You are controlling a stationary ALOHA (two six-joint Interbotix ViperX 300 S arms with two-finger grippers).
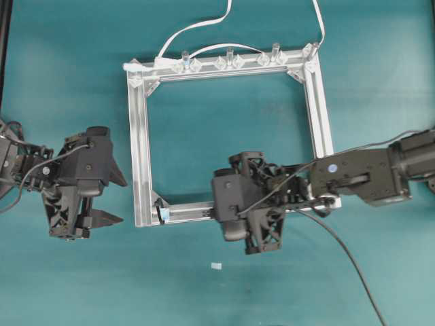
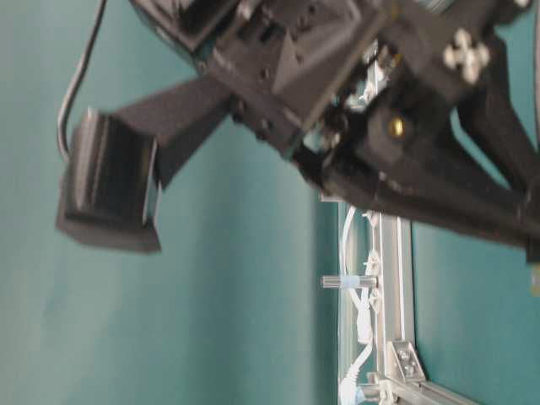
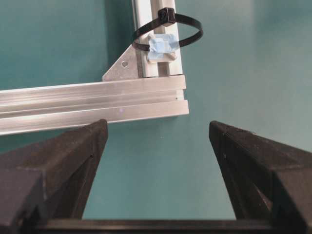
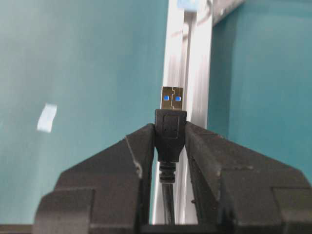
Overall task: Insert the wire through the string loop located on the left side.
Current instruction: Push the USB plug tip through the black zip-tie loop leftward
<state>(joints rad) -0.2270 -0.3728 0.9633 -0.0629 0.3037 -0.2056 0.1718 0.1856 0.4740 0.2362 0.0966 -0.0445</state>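
Right gripper (image 4: 170, 141): fingers (image 4: 136, 156) are clamped on the black plug of the wire (image 4: 170, 127); its metallic, blue-cored tip is seen projecting forward beyond them, long axis along the silver frame rail (image 4: 187, 58) toward the string loop (image 3: 168, 34). Left gripper (image 3: 158, 131): spread wide, nothing held, just short of that corner loop.

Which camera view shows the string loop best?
The left wrist view: the string loop fills the top, dark, with its pale blue base on the frame rail. Overhead, it is a tiny speck; the other two views do not show it clearly.
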